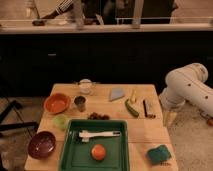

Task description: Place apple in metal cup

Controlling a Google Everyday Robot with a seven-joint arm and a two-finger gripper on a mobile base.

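1. Camera view: pale wooden desk (145, 131) seen from above and in front, with a white robot arm (187, 86) bent at the right edge.
2. Tool in view, by the desk's right edge; jaws standing wide, holding nothing that can be seen.
3. Small round orange-red apple (98, 151) lying in the near half of a rectangular green plastic tray (74, 156), well apart from the arm.
4. White long-handled utensil (98, 134) lying crosswise in the tray, just behind the apple.
5. Short dark grey metal cup (80, 103) upright on the desk behind the tray's far left corner.
6. Wide orange bowl (56, 103) just left of the cup; pale clear jar (86, 86) behind it.
7. Small light-green round thing (60, 121) beside the tray's left rim; dark maroon bowl (41, 144) nearer, at the desk's left corner.
8. Teal-green sponge (159, 153) on the near right of the desk.
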